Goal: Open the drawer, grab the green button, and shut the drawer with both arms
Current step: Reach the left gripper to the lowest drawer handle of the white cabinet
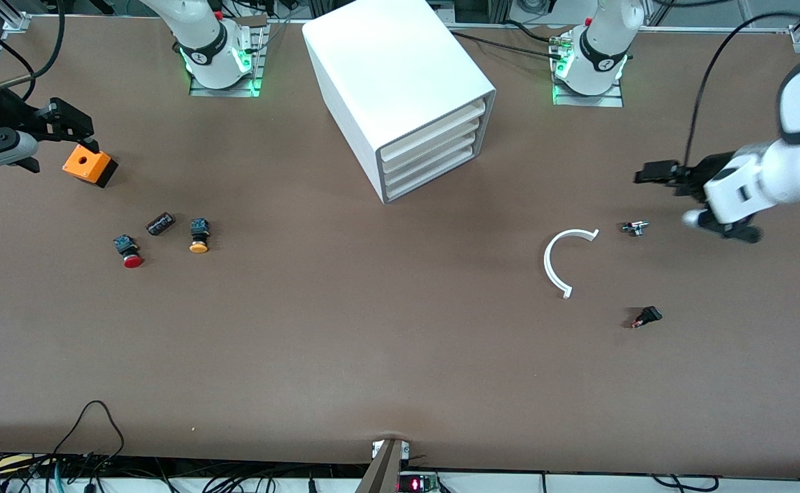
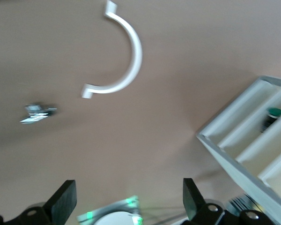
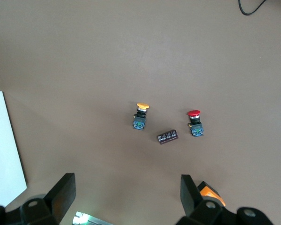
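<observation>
The white cabinet (image 1: 386,75) stands at the table's middle, near the arms' bases. Its lowest drawer (image 1: 430,179) is shut, flush with the three slat fronts above it. In the left wrist view the cabinet's front (image 2: 239,140) shows, and the green-capped button (image 2: 273,114) is visible in a gap between the slats; I cannot tell which drawer holds it. My left gripper (image 1: 640,177) (image 2: 129,197) is open and empty above the table, toward the left arm's end, apart from the cabinet. My right gripper (image 1: 74,127) (image 3: 126,187) is open and empty over an orange box (image 1: 88,166).
A red-capped button (image 1: 129,251), a yellow-orange-capped button (image 1: 199,236) and a small black cylinder (image 1: 160,223) lie toward the right arm's end. A white curved piece (image 1: 587,235), a small metal part (image 1: 635,228) and a black switch (image 1: 647,316) lie toward the left arm's end.
</observation>
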Controlling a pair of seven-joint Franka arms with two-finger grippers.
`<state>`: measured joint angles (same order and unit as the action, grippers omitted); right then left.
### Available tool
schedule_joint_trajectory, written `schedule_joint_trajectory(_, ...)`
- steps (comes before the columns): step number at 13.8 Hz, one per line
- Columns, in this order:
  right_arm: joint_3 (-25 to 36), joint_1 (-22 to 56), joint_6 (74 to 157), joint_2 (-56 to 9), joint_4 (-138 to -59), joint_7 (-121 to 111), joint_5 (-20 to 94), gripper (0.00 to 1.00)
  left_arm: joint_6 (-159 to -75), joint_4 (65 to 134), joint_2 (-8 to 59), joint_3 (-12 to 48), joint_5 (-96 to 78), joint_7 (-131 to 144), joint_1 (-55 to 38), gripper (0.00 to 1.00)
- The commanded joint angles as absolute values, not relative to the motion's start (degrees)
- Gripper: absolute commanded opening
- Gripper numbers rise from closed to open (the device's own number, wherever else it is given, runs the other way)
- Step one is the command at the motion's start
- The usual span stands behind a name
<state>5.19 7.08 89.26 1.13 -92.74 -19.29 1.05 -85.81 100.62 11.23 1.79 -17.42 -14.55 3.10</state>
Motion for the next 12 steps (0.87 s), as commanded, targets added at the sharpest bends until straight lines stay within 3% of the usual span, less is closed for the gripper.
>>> schedule_joint_trajectory(1,4.6,6.3,88.2,0.2,-91.2,-21.2,0.9,0.99,-81.7,99.2,16.9,3.7,-23.1,-18.7,2.3,0.99)
schedule_joint_trajectory(7,4.6,6.4,88.1,-0.6,-91.2,-21.2,1.0,0.99,-83.2,99.8,29.3,8.5,-35.9,-25.6,2.0,1.0)
schedule_joint_trajectory(10,4.4,6.5,88.1,-0.5,-91.2,-21.0,0.7,0.99,-89.4,100.6,32.4,14.0,-38.3,-29.1,2.2,1.0)
schedule_joint_trajectory(12,4.4,6.5,88.6,-0.7,-91.3,-21.2,1.0,0.99,-95.7,104.9,33.9,16.0,-43.5,-34.7,2.0,1.0)
